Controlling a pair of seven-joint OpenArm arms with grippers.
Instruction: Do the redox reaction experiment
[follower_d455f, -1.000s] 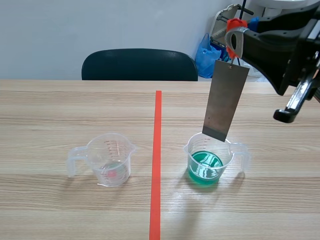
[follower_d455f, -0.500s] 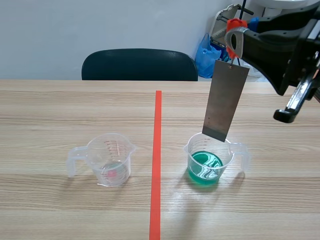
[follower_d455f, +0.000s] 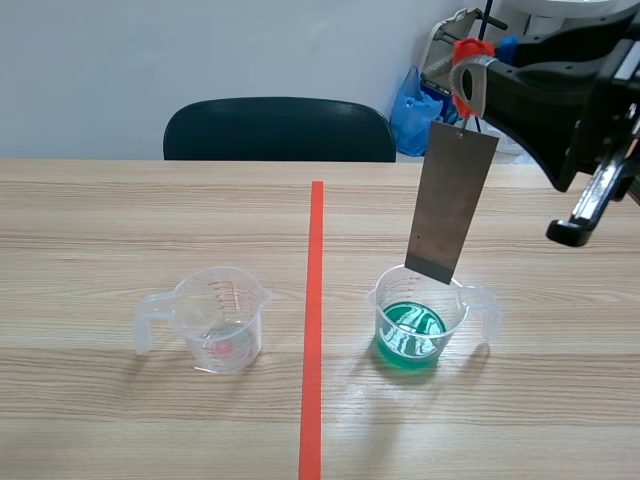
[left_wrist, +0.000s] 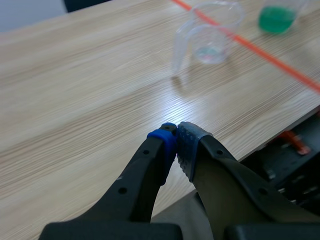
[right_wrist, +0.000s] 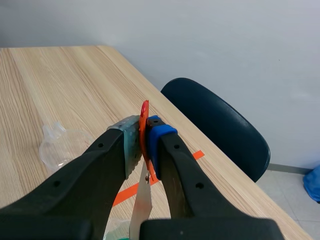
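Observation:
A grey metal plate (follower_d455f: 450, 205) hangs upright from an orange-red ring (follower_d455f: 468, 52). Its lower edge sits just above the rim of a clear beaker of green liquid (follower_d455f: 420, 322). My right gripper (follower_d455f: 470, 85) is raised at the upper right and shut on that ring (right_wrist: 144, 122), with the plate (right_wrist: 141, 210) dangling below its fingers. A second clear beaker (follower_d455f: 215, 318), nearly empty, stands left of the tape line. My left gripper (left_wrist: 176, 131) is shut on nothing, near the table's front edge. Ahead of it are the empty beaker (left_wrist: 210, 32) and the green one (left_wrist: 277, 15).
An orange-red tape line (follower_d455f: 313, 320) runs down the table's middle between the beakers. A dark chair (follower_d455f: 280, 128) stands behind the far edge, with a blue bag (follower_d455f: 415, 105) to its right. The table's front edge (left_wrist: 260, 135) lies close beside my left gripper.
The right arm and the plate hold still. The reflections on the green liquid's surface have shifted, and my left gripper has moved sideways and closed.

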